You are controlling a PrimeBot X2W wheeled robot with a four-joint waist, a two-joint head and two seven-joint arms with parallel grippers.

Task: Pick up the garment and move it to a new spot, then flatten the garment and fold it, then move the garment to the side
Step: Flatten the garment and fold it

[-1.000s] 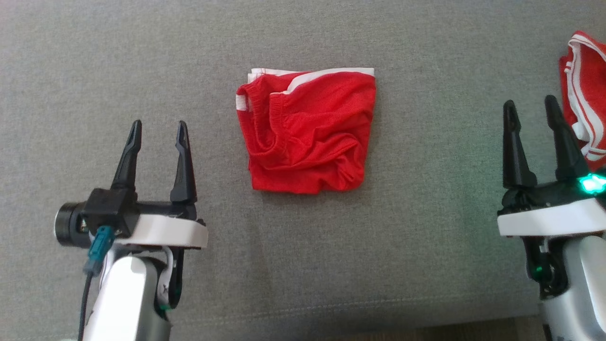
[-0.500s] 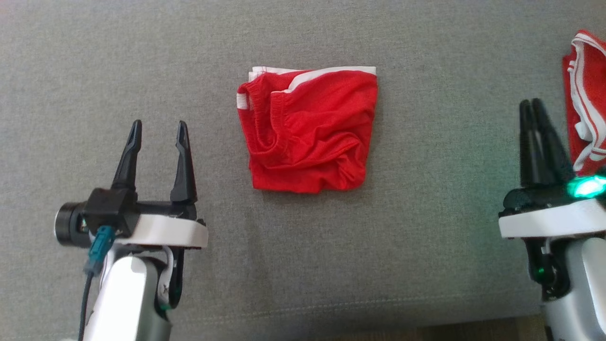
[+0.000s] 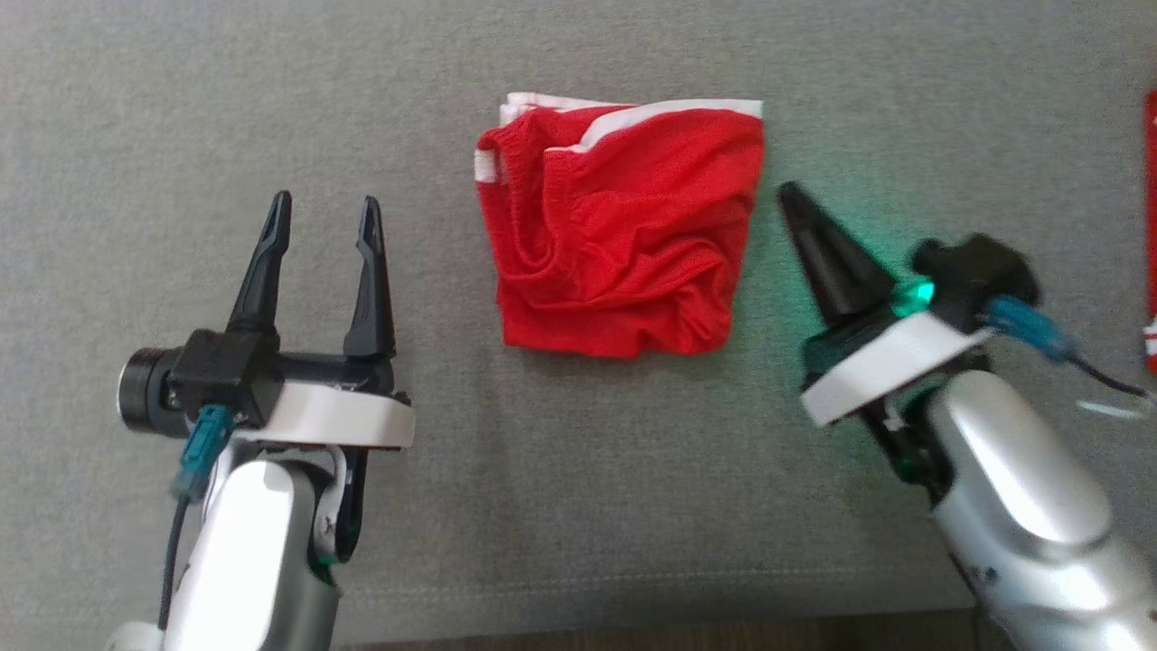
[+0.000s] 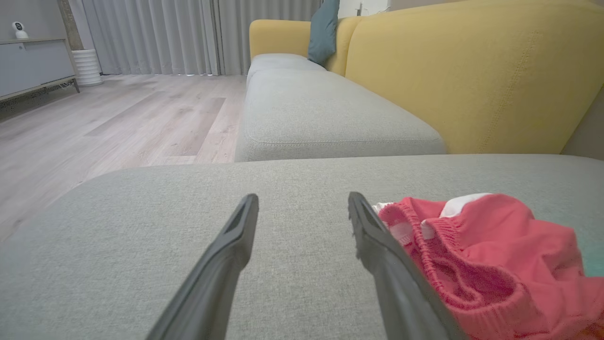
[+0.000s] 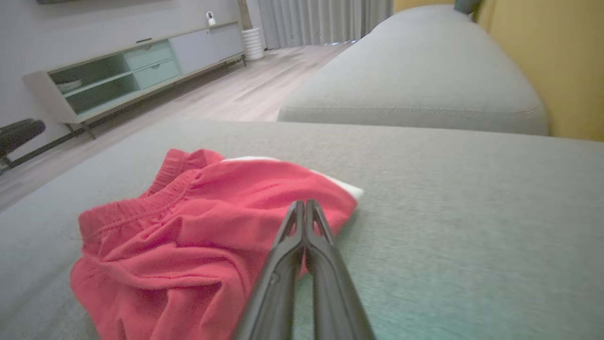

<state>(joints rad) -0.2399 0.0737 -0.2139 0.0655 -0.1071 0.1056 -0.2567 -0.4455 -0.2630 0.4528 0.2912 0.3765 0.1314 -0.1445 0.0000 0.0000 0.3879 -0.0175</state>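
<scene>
The garment (image 3: 624, 226) is a folded red pair of shorts with white trim, lying on the grey sofa cushion (image 3: 578, 506). My left gripper (image 3: 325, 203) stands open to its left, apart from it, with nothing between the fingers. In the left wrist view the garment (image 4: 495, 255) lies just right of my left gripper (image 4: 302, 200). My right gripper (image 3: 789, 192) is shut and empty. It is angled toward the garment's right edge and stops a little short of it. In the right wrist view its closed tips (image 5: 304, 204) overlap the garment (image 5: 188, 226) near the white-trimmed corner.
Another red cloth with white stripes (image 3: 1151, 226) shows at the far right edge. The cushion's front edge runs along the bottom of the head view. A yellow backrest (image 4: 472, 75), a wooden floor (image 4: 118, 123) and a low cabinet (image 5: 127, 71) lie beyond.
My right gripper has shut and swung left toward the garment's right edge, turning its wrist. The head camera has shifted. The left gripper stays open and the garment lies as before.
</scene>
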